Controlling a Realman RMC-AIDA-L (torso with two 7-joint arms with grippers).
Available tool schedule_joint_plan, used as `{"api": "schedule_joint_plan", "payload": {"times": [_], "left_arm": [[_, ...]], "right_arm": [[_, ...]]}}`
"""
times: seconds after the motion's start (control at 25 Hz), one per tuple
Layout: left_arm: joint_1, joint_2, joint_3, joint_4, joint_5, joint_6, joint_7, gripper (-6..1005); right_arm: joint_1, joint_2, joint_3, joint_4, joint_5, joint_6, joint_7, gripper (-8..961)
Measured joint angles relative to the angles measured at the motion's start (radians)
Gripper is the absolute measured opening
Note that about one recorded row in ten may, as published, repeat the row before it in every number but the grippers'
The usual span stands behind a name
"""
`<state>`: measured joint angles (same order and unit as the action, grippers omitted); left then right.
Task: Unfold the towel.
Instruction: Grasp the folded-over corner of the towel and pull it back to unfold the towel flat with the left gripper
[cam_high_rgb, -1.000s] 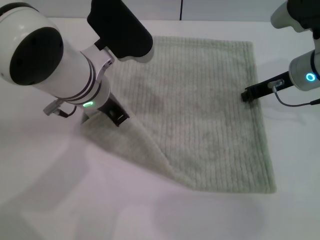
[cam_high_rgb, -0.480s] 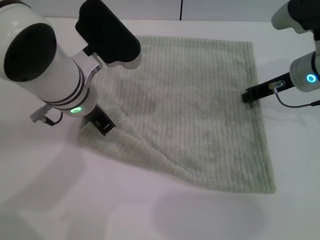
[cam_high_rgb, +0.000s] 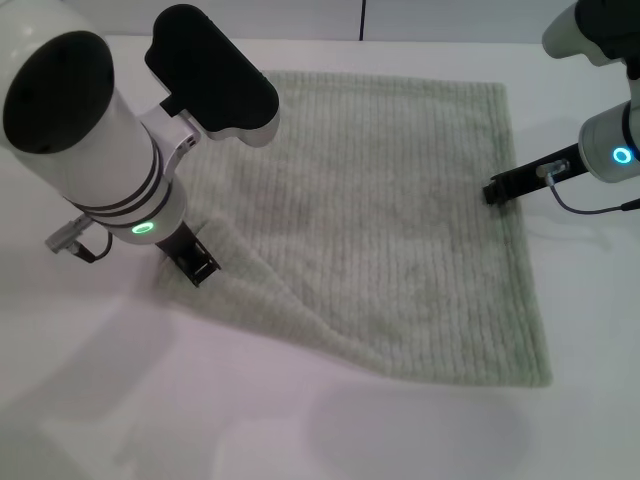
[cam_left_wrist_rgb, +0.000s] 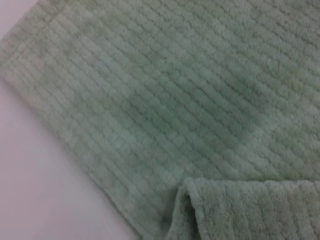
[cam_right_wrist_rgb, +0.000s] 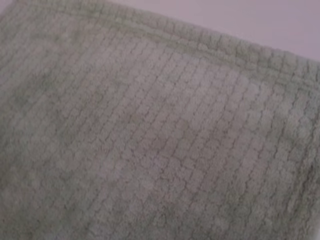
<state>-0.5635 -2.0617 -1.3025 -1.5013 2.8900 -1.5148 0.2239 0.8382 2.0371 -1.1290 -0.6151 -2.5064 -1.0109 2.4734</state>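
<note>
I read the towel (cam_high_rgb: 400, 220) as pale sage green all over, with fine parallel ribs running from the desk's far edge toward its near edge. The left wrist view shows those ribs (cam_left_wrist_rgb: 165, 95) broken into small bumps, a slightly darker green patch mid-cloth. The right wrist view gives a greyer green grid of little squares (cam_right_wrist_rgb: 150, 140), plus a plain hem band (cam_right_wrist_rgb: 225, 52) along the border. Desk (cam_high_rgb: 300, 430) is white with a faint pink-lilac tint. Left gripper (cam_high_rgb: 196, 262) is black; its arm is white with black panels and a green light. Right gripper (cam_high_rgb: 494, 190) is black, and its arm carries a blue ring light.
</note>
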Motion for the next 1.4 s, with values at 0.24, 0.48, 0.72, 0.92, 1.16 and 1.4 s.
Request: {"api": "schedule_joint_plan", "payload": {"times": [0.24, 0.48, 0.72, 0.92, 1.16, 1.4], "left_arm": [[-0.001, 0.000, 0.001, -0.006, 0.000, -0.033, -0.011, 8], [-0.006, 0.001, 0.003, -0.015, 0.000, -0.088, -0.031, 9], [-0.006, 0.002, 0.003, -0.029, 0.001, -0.102, -0.046, 9], [-0.007, 0.003, 0.003, -0.026, 0.001, -0.139, -0.051, 8], [-0.008, 0.006, 0.003, -0.022, 0.002, -0.163, -0.060, 8], [-0.009, 0.007, 0.023, -0.020, 0.002, -0.191, -0.074, 9]], "right_arm": [[0.002, 0.000, 0.000, 0.002, 0.000, 0.000, 0.000, 5], [0.002, 0.000, 0.000, 0.002, 0.000, 0.002, 0.000, 6], [0.002, 0.000, 0.000, 0.000, 0.000, 0.001, 0.000, 6], [0.002, 0.000, 0.000, -0.002, 0.000, -0.001, 0.000, 7], [0.001, 0.000, 0.000, 0.001, 0.000, 0.000, -0.001, 7], [0.002, 0.000, 0.000, 0.000, 0.000, 0.001, -0.001, 8]]}}
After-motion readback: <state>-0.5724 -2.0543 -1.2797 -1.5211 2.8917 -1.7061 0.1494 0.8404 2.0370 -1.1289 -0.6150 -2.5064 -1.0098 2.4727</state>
